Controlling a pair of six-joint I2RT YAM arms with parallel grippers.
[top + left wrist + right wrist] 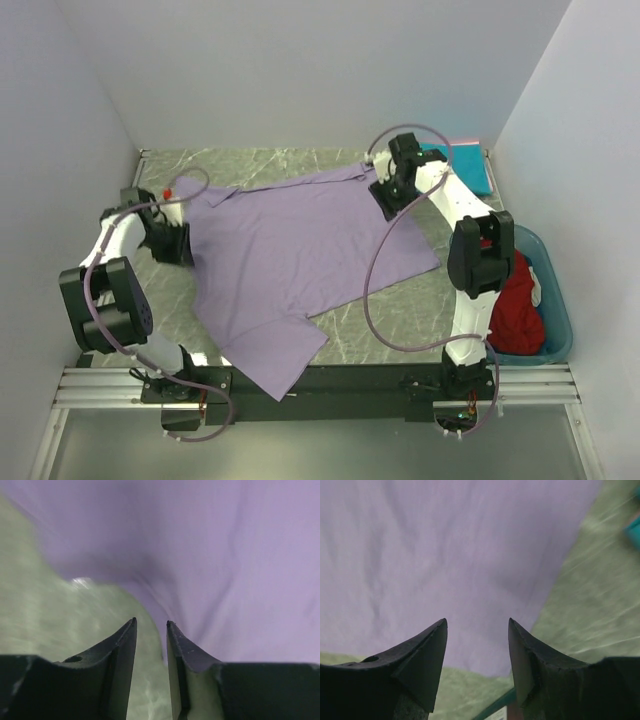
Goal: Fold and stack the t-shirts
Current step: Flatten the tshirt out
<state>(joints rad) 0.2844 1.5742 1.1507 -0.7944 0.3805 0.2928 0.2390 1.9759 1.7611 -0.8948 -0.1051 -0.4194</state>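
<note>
Left gripper (151,622) hovers low at the lavender t-shirt's (300,250) edge, jaws slightly parted and, as far as the blur shows, empty. Right gripper (477,621) gapes wider, empty too. The shirt lies spread across the table (270,160), seemingly flattened for folding.

- Left arm (105,300) — white links between chunky black joint housings, with a small red spot near the wrist.
- Right arm (478,255): the same white-and-black build.
- A greyish-purple cable (366,295) loops along each arm.
- Left gripper (151,626) and right gripper (477,622) — matte black fingers tapering to points.
- Black bases on a ribbed silver rail (100,388) at the table's near edge.
</note>
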